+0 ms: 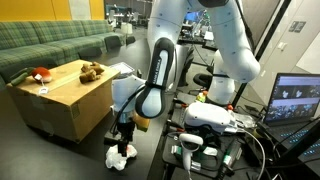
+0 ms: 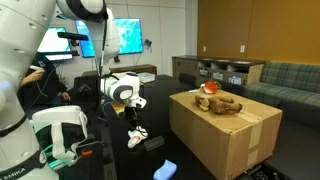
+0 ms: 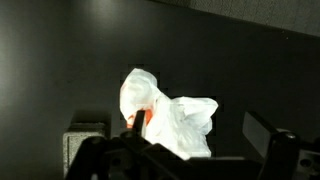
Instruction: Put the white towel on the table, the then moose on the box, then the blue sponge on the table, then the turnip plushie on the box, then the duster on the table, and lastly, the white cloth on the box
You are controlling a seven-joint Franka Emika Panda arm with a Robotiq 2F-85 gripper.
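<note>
The jaws look apart in the dim wrist view, the gripper hanging just above the crumpled white cloth, which lies on the table beside the box. With the moose and turnip plushie on the box and the blue sponge below it, this is probably the last step. Next: descend, pinch a bunch of cloth, and lift above the box top.

Your exterior cameras stand at middle distance on opposite sides, both sharing the large brown cardboard box, left of the white robot arm in an exterior view, while your wrist camera looks closely down on the crumpled white cloth.
</note>
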